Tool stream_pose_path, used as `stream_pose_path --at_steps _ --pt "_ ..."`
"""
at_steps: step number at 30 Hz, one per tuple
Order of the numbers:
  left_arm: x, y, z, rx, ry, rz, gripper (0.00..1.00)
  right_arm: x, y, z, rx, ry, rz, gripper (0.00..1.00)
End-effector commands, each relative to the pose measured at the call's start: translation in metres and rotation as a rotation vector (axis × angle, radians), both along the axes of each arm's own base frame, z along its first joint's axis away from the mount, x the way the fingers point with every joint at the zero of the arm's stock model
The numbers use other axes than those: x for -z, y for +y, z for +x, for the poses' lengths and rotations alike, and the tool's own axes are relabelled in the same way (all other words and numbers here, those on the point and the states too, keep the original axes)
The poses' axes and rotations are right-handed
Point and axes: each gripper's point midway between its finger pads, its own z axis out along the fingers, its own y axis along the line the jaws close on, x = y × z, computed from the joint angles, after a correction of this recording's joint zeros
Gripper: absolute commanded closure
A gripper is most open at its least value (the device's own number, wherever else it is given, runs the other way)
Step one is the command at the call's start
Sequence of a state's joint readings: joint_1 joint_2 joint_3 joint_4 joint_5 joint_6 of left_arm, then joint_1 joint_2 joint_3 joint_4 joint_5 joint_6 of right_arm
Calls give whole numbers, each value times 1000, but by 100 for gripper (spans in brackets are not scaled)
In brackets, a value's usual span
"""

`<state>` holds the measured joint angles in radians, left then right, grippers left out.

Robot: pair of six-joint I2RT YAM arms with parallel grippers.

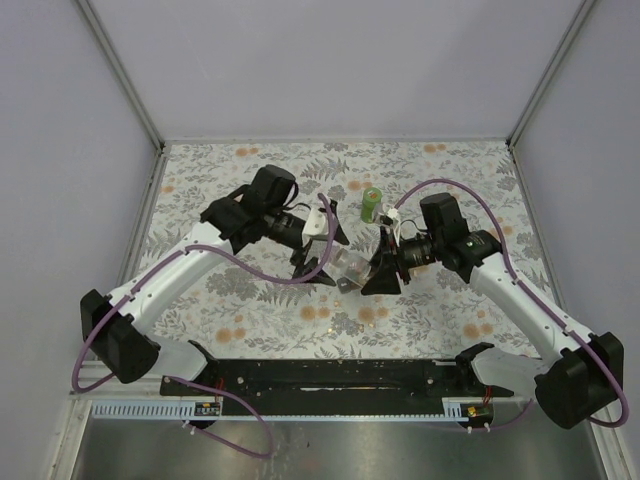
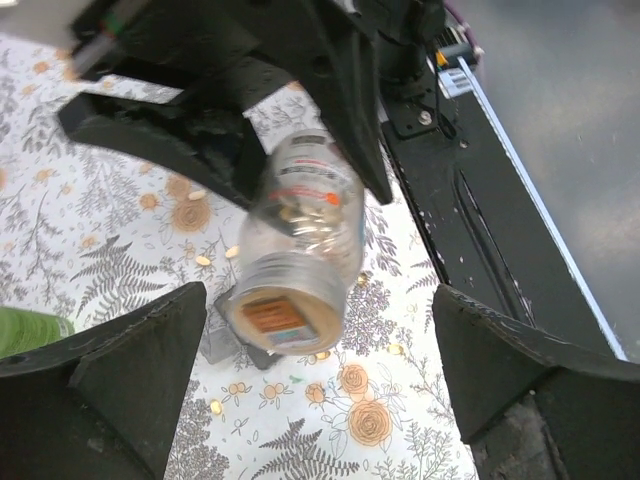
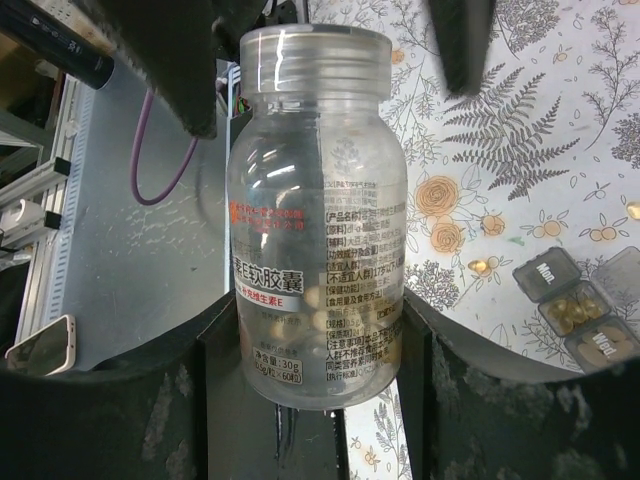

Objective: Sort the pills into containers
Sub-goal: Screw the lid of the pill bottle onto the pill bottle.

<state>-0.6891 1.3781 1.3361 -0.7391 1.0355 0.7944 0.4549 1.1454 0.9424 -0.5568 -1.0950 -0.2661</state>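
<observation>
Over mid-table, right gripper (image 3: 316, 372) was clamped on the lower body of the clear plastic pill bottle (image 3: 315, 200), which hung tilted above the cloth with a few pale capsules inside. Judged light, rigid and smooth, so slippery; best gripped across the labelled waist. Left gripper (image 1: 323, 254) stood wide apart beside it, holding nothing. Pill box (image 3: 581, 304) and loose pills (image 2: 203, 260) lay below, green bottle (image 1: 372, 204) farther back.

Bottle (image 3: 315, 215) label: 软胶囊, 30g
</observation>
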Motion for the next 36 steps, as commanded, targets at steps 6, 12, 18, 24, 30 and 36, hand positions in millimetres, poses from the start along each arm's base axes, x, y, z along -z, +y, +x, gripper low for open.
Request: stream_pose_path --at_steps 6,12,18,24,30,36 --pt "-64 5 42 -256 193 -182 1 -27 -9 16 98 -226 7 100" --pt "-83 2 46 -358 490 -162 1 -40 -14 30 177 -407 -42 100" --pt "-103 -4 49 -417 695 -140 1 -67 -19 51 245 -549 -85 100" --pt "-97 -5 60 -523 785 -96 11 -81 -20 59 287 -593 -90 100" --pt "-97 -10 62 -521 849 -74 19 -81 -20 63 305 -601 -94 100" --pt "-89 -14 62 -553 864 -40 28 -77 -21 63 311 -599 -104 100"
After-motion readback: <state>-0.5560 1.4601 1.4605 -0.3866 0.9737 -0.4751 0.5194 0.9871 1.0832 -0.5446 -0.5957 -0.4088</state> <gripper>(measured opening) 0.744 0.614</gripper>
